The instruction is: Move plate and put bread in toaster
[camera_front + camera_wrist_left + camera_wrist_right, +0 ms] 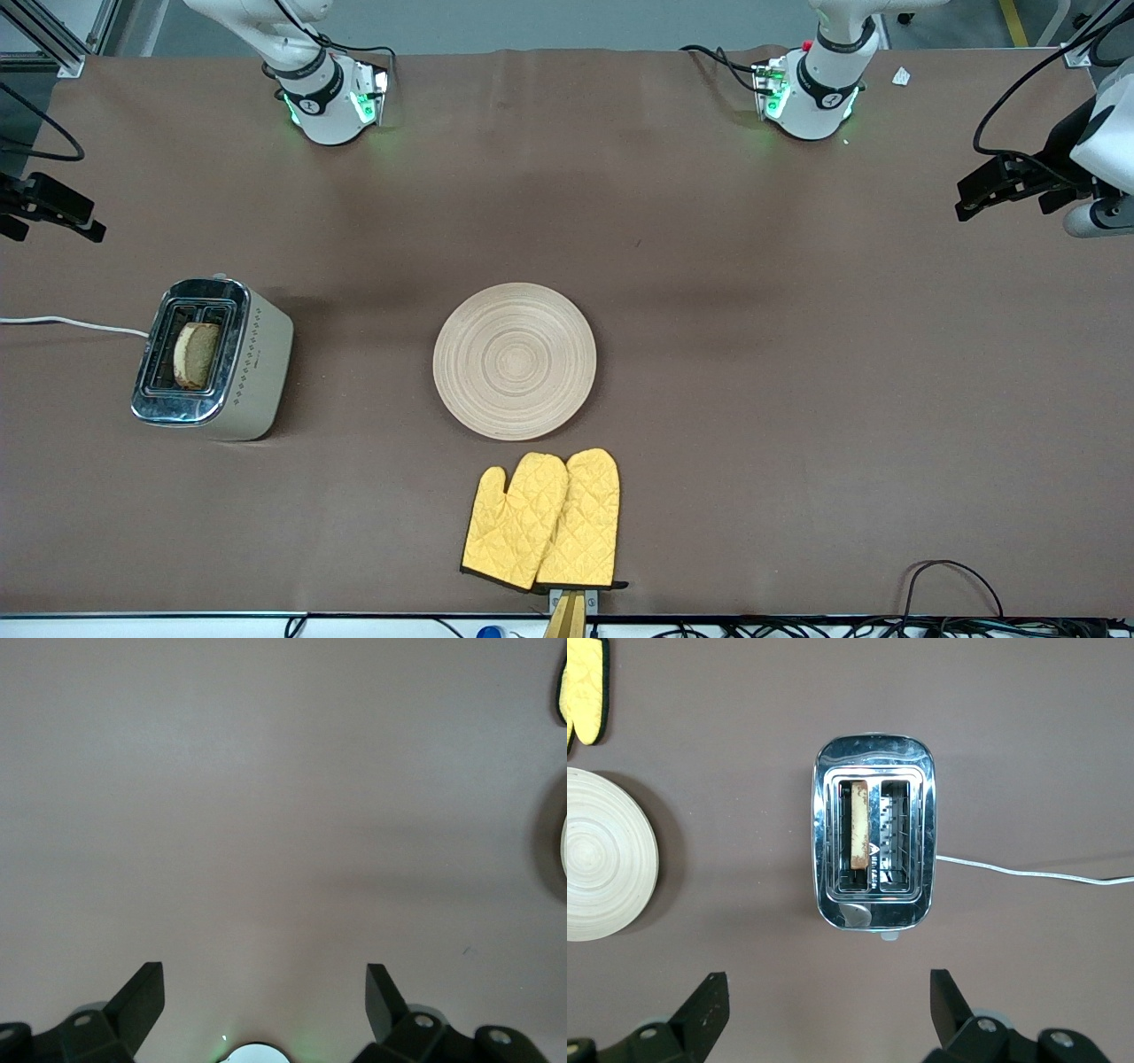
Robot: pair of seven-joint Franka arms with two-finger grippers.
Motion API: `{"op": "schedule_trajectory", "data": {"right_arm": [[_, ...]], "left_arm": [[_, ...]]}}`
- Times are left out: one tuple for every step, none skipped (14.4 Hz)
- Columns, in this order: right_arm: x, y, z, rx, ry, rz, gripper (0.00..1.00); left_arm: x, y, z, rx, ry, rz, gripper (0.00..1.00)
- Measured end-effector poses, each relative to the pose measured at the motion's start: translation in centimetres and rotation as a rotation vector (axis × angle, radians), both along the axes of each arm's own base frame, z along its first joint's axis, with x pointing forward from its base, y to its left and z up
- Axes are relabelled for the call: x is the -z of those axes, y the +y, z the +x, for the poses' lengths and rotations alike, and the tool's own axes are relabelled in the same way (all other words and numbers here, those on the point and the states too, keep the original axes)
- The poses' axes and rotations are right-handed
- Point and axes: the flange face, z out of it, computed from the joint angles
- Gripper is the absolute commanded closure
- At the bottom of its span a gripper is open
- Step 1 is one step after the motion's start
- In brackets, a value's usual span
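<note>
While the left arm waits and the right arm moves, the bread (pixel 197 355) stands in a slot of the toaster (pixel 213 359).
The toaster sits toward the right arm's end of the worktop (pixel 797 354); the plate (pixel 515 361) lies bare mid-worktop, with yellow oven mitts (pixel 544 520) just nearer the front camera. The right tool (pixel 824 1001) hangs released over the toaster; the left tool (pixel 266 997) is spread over bare worktop.

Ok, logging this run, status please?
Left gripper and right gripper open, empty. Bread in toaster; plate bare, mid-table. Nothing obstructing.
</note>
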Motion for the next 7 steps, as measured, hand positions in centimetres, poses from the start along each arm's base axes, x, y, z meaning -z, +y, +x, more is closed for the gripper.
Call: {"op": "schedule_trajectory", "data": {"right_arm": [[0.0,0.3,0.0,-0.007,0.001,0.0,0.0],[0.1,0.8,0.1,-0.016,0.001,-0.001,0.0],[0.1,1.2,0.1,-0.024,0.001,-0.002,0.0],[0.1,1.4,0.2,-0.028,0.001,-0.006,0.0],[0.1,1.5,0.2,-0.031,0.0,-0.013,0.0],[0.1,1.5,0.2,-0.033,0.001,-0.019,0.0],[0.1,1.5,0.2,-0.034,0.001,-0.024,0.0]], "left_arm": [[0.0,0.0,0.0,0.0,0.0,0.0,0.0],[0.0,0.0,0.0,0.0,0.0,0.0,0.0],[0.0,0.1,0.0,-0.001,0.0,0.0,0.0],[0.0,0.2,0.0,-0.003,0.0,0.0,0.0],[0.0,0.3,0.0,-0.005,0.0,0.0,0.0],[0.0,0.4,0.0,-0.007,0.0,0.0,0.0],[0.0,0.4,0.0,-0.008,0.0,0.0,0.0]]}}
